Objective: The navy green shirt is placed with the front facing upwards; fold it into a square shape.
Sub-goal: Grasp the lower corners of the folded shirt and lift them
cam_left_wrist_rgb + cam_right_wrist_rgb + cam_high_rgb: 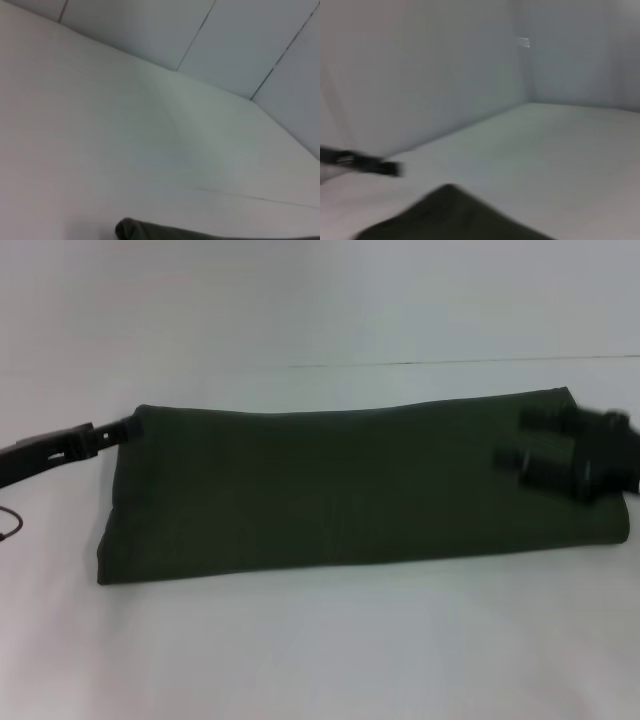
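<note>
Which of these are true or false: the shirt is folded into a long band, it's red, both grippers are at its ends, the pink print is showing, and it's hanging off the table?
1. The navy green shirt lies folded into a long band. True.
2. It is red. False: dark olive green.
3. The left gripper and right gripper are at its opposite ends. True.
4. Its pink print shows. False: only plain fabric faces up.
5. It hangs off the table. False: it lies flat on it.
</note>
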Controlling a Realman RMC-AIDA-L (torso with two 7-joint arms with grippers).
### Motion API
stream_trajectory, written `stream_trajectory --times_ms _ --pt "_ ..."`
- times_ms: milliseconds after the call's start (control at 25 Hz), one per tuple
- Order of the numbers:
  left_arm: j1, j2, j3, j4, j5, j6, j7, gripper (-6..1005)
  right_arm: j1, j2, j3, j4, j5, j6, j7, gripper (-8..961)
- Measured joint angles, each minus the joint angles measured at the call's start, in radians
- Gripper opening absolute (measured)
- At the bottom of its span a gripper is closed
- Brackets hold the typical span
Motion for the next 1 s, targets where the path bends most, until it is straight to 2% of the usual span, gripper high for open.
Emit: stream_trajectory --times_ms 120,280,600,1000 --pt "0.011 -0.004 0.007 0.009 0.013 0.015 -0.002 876 -0.036 0.002 -0.015 0.0 -0.018 -0.166 -0.093 716" --pt "0.022 -0.004 0.009 0.03 0.052 0.081 -0.029 874 -0.078 0.002 -0.058 -0.01 -0.029 -0.275 -0.126 715" --pt "0.046 -0.004 0.011 0.128 0.24 0.234 -0.174 874 -0.098 0.007 -0.119 -0.001 -0.029 -0.293 -0.146 713" --pt "0.08 -0.012 0.004 0.149 0.326 0.241 -0.206 875 -0.068 0.007 -0.146 0.028 -0.028 -0.287 -0.158 711"
